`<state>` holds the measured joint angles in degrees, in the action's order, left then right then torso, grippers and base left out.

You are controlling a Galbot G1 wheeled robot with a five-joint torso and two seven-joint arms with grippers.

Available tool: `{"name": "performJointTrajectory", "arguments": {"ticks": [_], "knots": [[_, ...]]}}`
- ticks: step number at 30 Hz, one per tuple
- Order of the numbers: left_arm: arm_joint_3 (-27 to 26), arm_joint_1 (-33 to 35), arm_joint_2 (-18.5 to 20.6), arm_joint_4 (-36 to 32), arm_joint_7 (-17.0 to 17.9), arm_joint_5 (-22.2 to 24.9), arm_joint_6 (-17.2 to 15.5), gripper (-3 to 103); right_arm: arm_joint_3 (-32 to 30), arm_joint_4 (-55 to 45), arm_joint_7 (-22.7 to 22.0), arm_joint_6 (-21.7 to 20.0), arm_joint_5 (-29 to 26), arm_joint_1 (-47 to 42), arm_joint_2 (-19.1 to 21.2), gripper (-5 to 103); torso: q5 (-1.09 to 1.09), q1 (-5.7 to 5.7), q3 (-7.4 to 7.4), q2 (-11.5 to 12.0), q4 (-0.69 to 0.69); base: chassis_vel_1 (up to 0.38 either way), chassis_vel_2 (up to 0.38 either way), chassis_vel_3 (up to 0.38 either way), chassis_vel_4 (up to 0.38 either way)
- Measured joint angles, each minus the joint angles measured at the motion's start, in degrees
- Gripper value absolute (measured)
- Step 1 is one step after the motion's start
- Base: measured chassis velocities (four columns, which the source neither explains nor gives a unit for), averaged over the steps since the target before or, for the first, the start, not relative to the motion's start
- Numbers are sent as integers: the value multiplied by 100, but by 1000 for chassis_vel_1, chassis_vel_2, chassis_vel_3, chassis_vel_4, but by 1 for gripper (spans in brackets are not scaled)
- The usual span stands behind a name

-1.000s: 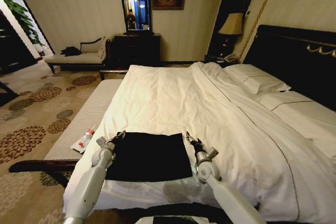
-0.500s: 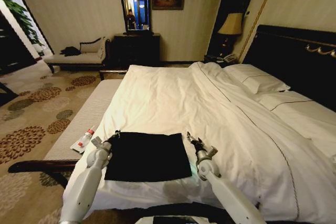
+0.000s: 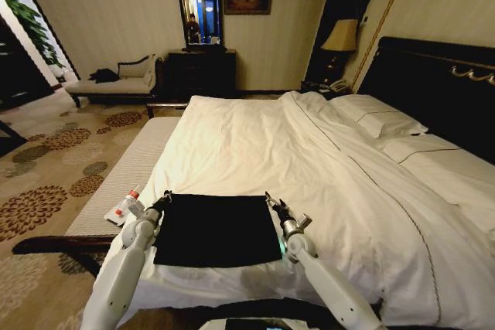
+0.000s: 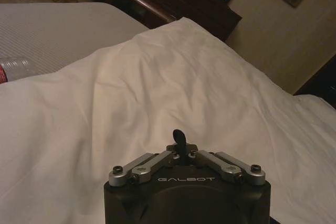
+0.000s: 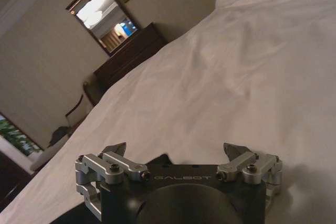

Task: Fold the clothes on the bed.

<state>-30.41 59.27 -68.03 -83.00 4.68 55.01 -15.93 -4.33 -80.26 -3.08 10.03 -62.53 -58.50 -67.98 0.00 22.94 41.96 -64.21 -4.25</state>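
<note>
Left claw [image 3: 163, 198] now farther left, pinching black T-shirt [image 3: 216, 229]; GALBOT-marked right claw [image 5: 176, 153] spread.

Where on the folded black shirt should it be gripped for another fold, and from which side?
Probably the far corners: the black shirt lies flat as a rectangle on the bed. Come from the near edge, where the left gripper and right gripper sit.

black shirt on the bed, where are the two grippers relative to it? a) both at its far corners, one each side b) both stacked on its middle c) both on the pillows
a: the left gripper and right gripper sit at the far corners of the black shirt.
</note>
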Motion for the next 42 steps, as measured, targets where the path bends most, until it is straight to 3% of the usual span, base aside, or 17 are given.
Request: {"name": "performJointTrajectory", "arguments": {"ticks": [4, 9, 14, 15, 18, 24, 27, 29, 31, 36, 42], "knots": [[-19, -17, 10, -51, 0, 41, 0, 2, 6, 198, 286, -39, -27, 52, -75, 102, 0, 0, 0, 0, 0, 0, 0, 0, 0], [-71, -10, 53, -171, 7, 129, 0, 2, 8, 498, 827, -74, -113, 137, -150, 92, -1, 0, 0, 0, -2, 0, 0, 0, 0], [-96, 26, 77, -272, 17, 168, 0, 2, 26, 730, 890, -101, -301, 265, -293, 70, -1, 0, 0, 0, 0, 0, 0, 0, 0], [-96, 26, 77, -272, 17, 168, 0, 2, 26, 730, 890, -101, -301, 265, -293, 70, -1, 0, 0, 0, 0, 0, 0, 0, 0], [-112, 39, 63, -318, 26, 182, -1, 2, 44, 785, 1052, -100, -383, 286, -345, 54, 0, 0, 0, 0, 0, 0, 0, 0, 0], [-116, 41, 61, -329, 28, 186, -1, 2, 29, 767, 1340, -19, -443, 251, -326, 37, 1, 0, 0, 0, 0, 0, 0, 0, 0], [-116, 37, 49, -333, 32, 185, 0, 2, -1, 686, 1513, 98, -503, 193, -293, 21, 1, 0, 0, 0, 0, 0, 0, 0, 0], [-116, 33, 43, -334, 33, 186, 0, 2, -8, 650, 1579, 127, -533, 169, -282, 21, 1, 0, 0, 0, 0, 0, 0, 0, 0], [-116, 23, 36, -349, 40, 185, -1, 2, -26, 549, 1755, 200, -593, 100, -246, 5, 1, 0, 0, 0, 0, 0, 0, 0, 0], [-155, 36, 27, -435, 43, 200, 0, 2, -143, 260, 1830, 292, -706, -16, -185, 1, 0, 0, 0, 0, 0, 0, 0, 0, 0], [-503, 251, 31, -943, -15, 557, 42, 2, -605, -766, 1942, 561, -1107, -404, 95, 1, 2, 0, 0, 0, -1, 0, 0, 0, 0]]}}
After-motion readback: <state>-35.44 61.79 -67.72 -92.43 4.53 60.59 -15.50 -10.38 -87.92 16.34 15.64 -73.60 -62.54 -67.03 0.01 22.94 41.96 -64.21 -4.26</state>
